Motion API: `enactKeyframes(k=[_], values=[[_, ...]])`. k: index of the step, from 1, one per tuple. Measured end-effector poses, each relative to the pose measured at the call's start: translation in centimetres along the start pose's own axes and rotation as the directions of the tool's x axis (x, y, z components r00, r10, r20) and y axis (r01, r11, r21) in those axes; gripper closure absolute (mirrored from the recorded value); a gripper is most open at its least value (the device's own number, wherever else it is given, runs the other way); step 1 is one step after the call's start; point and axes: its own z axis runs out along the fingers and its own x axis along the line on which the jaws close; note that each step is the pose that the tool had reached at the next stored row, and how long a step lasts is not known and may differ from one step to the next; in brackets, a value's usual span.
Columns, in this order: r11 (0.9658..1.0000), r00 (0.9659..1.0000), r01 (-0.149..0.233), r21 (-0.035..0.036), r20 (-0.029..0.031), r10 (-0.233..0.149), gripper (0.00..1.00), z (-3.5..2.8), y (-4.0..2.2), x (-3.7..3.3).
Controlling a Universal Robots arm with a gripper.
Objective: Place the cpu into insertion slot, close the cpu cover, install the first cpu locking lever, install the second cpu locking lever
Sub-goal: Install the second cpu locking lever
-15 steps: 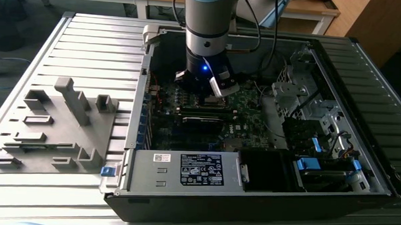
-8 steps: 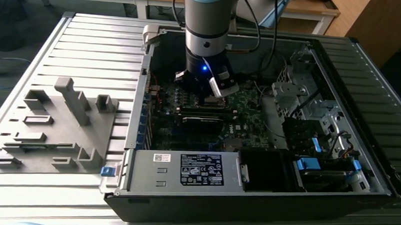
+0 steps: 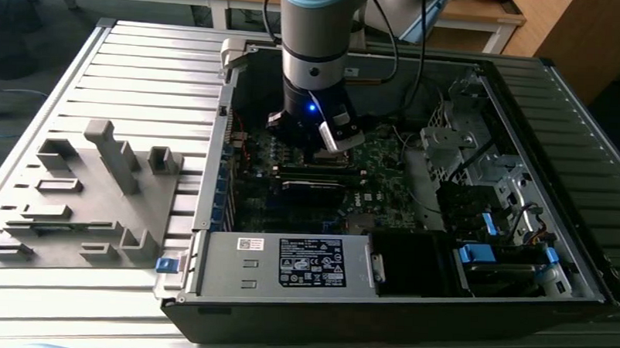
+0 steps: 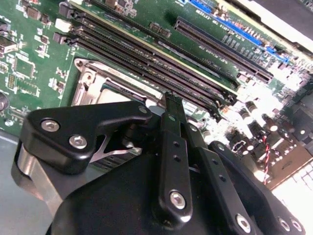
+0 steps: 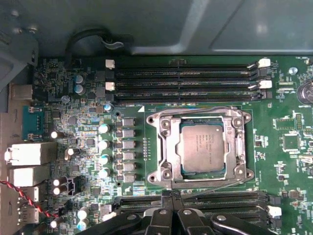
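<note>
In the first wrist view, the small flat square cpu with its dull grey metal top (image 5: pixel 202 147) sits inside the square insertion slot (image 5: pixel 185 171) on the green motherboard (image 5: pixel 288 166), and the thin shiny silver metal cpu cover frame (image 5: pixel 167 147) lies flat around it, its big window showing the chip's top. Thin wire levers run along the edges of the frame; whether they are latched I cannot tell. The black gripper (image 5: pixel 172 196) hangs just beside the socket with its fingers drawn close together and nothing between them, their tips over the long black memory slots (image 5: pixel 220 200). In the exterior view, the arm's gripper (image 3: pixel 316 147) reaches down into the open black computer case (image 3: pixel 388 312), with a grey moulded fixture tray (image 3: pixel 82 197) on the slatted table at the exterior view's left.
</note>
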Motion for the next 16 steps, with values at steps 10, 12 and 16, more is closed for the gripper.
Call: enactKeyframes(k=[10,12,16], values=[[1.0000,1.0000,0.000,0.0030,0.0009,0.000,0.89,0.54,-0.07,0.59],[1.0000,1.0000,0.000,0.0032,0.0009,0.000,0.89,0.55,-0.07,0.64],[1.0000,1.0000,0.000,0.0027,0.0013,0.000,0.89,0.61,-0.08,0.69]])
